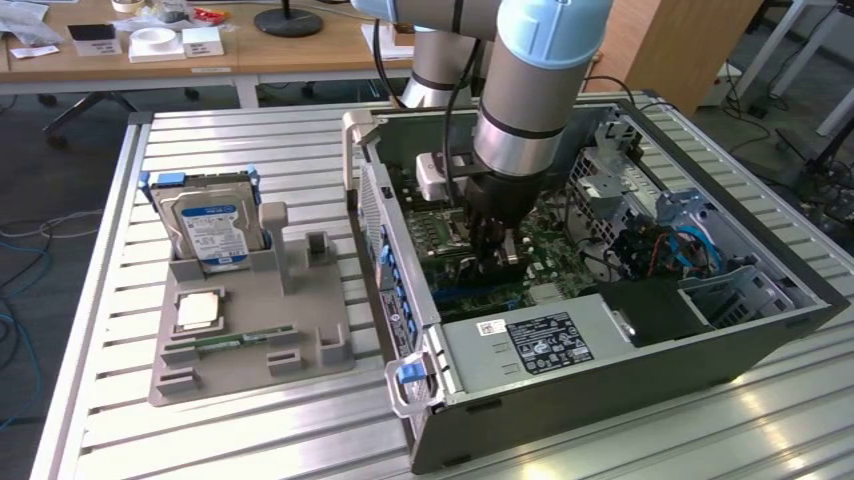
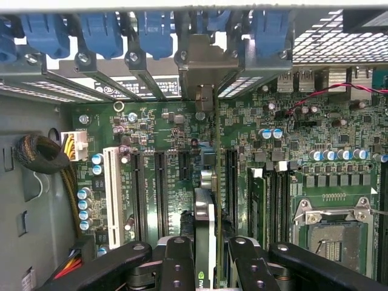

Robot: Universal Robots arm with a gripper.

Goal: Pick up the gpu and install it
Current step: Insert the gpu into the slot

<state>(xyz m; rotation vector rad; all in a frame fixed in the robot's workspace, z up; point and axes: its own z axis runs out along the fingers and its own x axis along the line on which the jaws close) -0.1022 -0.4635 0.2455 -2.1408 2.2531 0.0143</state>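
The install step is in hand, by my reading: the gripper (image 1: 497,252) is down inside the open computer case (image 1: 747,330), which lies on its side on the half of the bench (image 1: 267,140) toward the exterior view's right. Its jaws are drawn in part-way and clamp the gpu (image 2: 206,212) between the dark fingers (image 2: 177,260). In the wrist view the card stands on edge over the motherboard (image 2: 291,139), running along the line of the long black expansion slots (image 2: 231,182), with its silvery bracket (image 2: 203,60) up against the rear wall among the blue retaining clips (image 2: 157,30). Whether the card's lower edge has entered a slot I cannot tell. As I judge it, finishing the step calls for the card to be square over its slot with the bracket in its opening, then a straight, even press; a tilt would likely bind the connector. The arm reaches in from the bench's far edge, its last link near vertical and the gripper pointing straight down at the board. On the bench's other half the grey tray (image 1: 240,370) carries the hard drive (image 1: 207,225) and the memory stick (image 1: 240,340), well apart from the gripper.
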